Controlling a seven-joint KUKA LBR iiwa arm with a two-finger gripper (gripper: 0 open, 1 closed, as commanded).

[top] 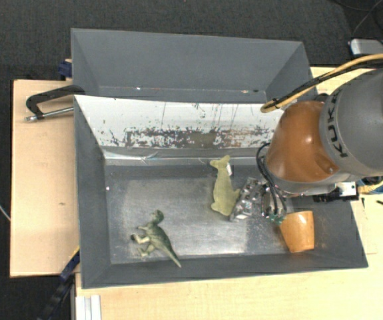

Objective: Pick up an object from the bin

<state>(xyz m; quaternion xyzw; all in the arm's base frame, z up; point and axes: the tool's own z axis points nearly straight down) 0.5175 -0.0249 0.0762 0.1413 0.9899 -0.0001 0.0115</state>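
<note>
My gripper [249,201] is low in the bin's right half, just under the arm's orange cover. Its metal tip sits right beside the right edge of a pale yellow-green soft toy animal [223,189], which lies lengthwise on the bin floor near the middle. Whether the tip touches the toy is unclear. An orange cup [298,231] lies on its side just right of and below the gripper, by the right wall.
A small green dinosaur figure [154,235] stands near the front left corner, far from the gripper. The arm and its cover hide the middle of the bin's right wall. Bare floor stretches between the dinosaur and the soft toy.
</note>
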